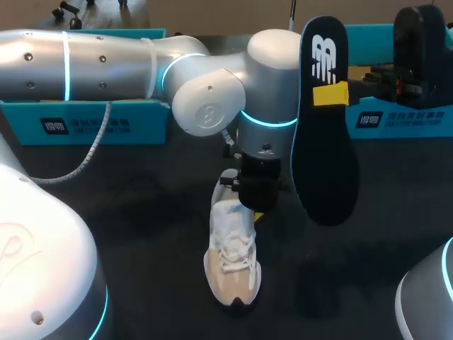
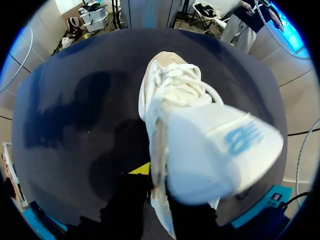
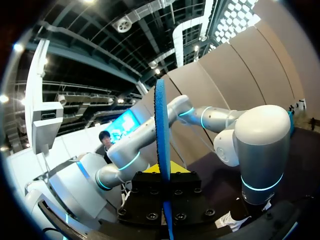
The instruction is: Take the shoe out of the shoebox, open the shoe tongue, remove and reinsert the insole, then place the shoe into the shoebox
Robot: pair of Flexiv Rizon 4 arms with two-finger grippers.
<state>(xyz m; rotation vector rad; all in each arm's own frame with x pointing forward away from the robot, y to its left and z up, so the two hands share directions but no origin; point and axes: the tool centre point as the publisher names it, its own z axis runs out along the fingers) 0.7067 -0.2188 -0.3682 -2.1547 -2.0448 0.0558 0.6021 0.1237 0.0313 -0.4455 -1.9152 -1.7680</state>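
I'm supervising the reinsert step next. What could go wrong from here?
The insole hangs from the right gripper, pinched only in its upper part, so it could swing or slip. The left gripper sits at the shoe opening, perhaps blocking the insole's way in.

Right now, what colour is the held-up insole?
The insole is dark navy with a white logo, best in the head view.

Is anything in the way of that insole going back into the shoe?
Likely yes: the left gripper sits at the shoe's heel end, over its opening. The insole, held up by the right gripper, would have to slip past it.
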